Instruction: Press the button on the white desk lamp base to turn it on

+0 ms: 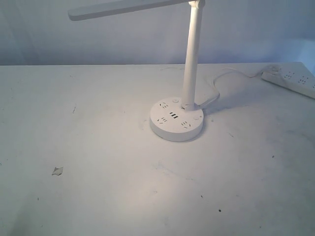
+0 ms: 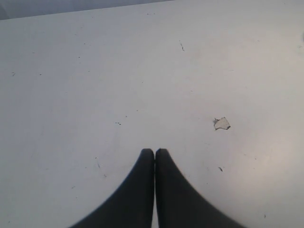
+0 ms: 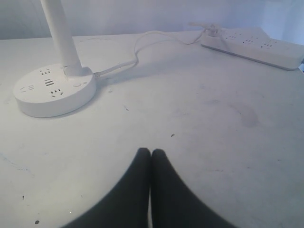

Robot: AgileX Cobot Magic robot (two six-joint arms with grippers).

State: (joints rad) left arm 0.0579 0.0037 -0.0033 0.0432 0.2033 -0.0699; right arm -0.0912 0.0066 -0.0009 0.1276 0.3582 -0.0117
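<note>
The white desk lamp stands mid-table: a round white desk lamp base (image 1: 176, 120) with socket slots and three dark USB ports, a slim pole (image 1: 192, 59) and a long flat head bar (image 1: 125, 8) reaching left. A pool of light lies on the table under the head. The base (image 3: 53, 91) also shows in the right wrist view, well ahead of my right gripper (image 3: 151, 152), which is shut on nothing. My left gripper (image 2: 155, 152) is shut too, over bare table. Neither gripper appears in the exterior view.
A long white power strip (image 1: 291, 80) lies at the back right, also seen as the power strip (image 3: 254, 46) in the right wrist view, with the lamp's cord (image 3: 137, 52) running to it. A small paper scrap (image 1: 57, 170) lies front left on the white table (image 1: 108, 187).
</note>
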